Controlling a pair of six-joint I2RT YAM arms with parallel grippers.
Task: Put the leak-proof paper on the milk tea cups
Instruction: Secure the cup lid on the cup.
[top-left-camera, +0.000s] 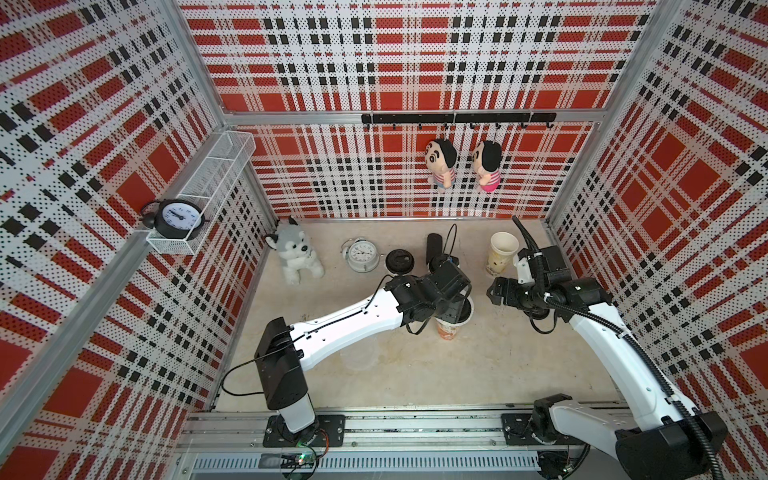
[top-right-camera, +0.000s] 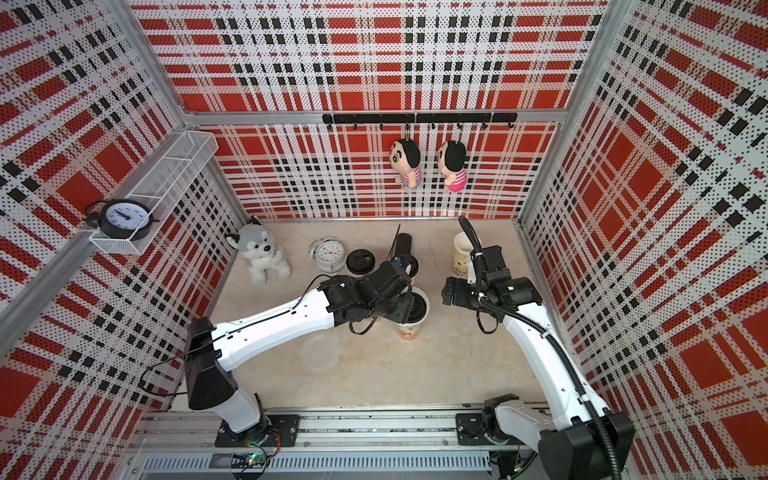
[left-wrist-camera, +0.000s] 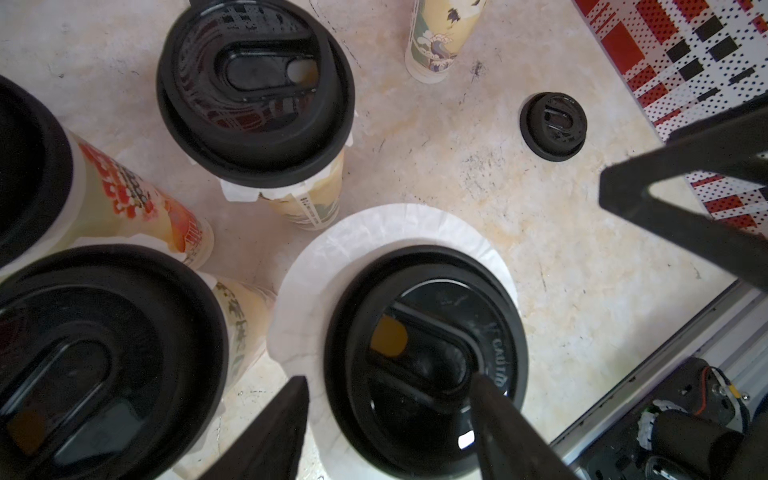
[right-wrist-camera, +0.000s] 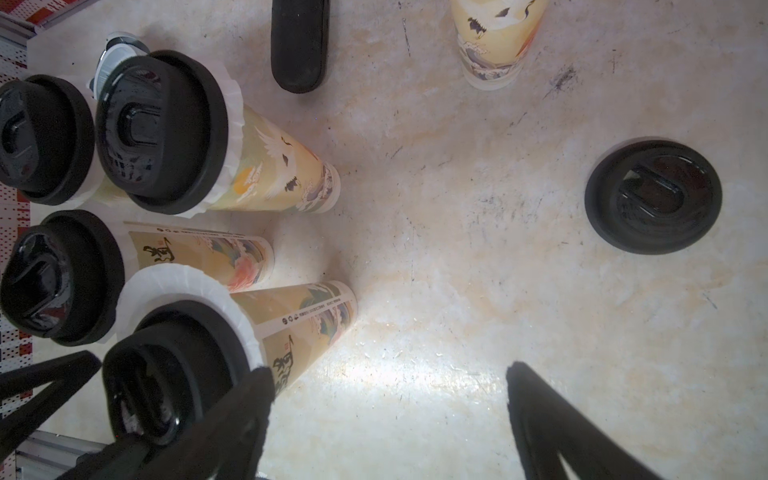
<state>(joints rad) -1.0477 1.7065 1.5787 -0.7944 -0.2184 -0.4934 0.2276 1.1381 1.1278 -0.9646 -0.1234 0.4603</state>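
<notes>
Husky plush (top-left-camera: 296, 253): sat in back left corner of bench (top-left-camera: 478, 374).
Alarm clock (top-left-camera: 362, 254): white, lay face up, near plush.
Spare leak-proof paper (top-left-camera: 358, 353): faint translucent round, flat on bench beside left forearm; sheet count unreadable.
One cup's lid (top-left-camera: 400, 262): black, just beside alarm clock.
Black cylinder (top-left-camera: 434, 246): lay flat behind cup cluster.
Lidded milk tea cups (right-wrist-camera: 274, 166): four, upright and close together under left wrist; white paper edges showed below lids.
Leak-proof paper sheet (left-wrist-camera: 374, 226): spread over mouth of nearest cup, under black lid (left-wrist-camera: 436, 299); lid sat off-centre on it.
Left pincer (left-wrist-camera: 390, 378): fingers apart above that lid, one tip over lid, other over paper; not gripping.
Right pincer (right-wrist-camera: 386, 386): spread wide, empty, over bare bench beside cluster.
Open milk tea cup (top-left-camera: 503, 253): stood apart at back right, uncovered.
Loose lid (right-wrist-camera: 652, 195): flat on bench, well apart from cluster.
</notes>
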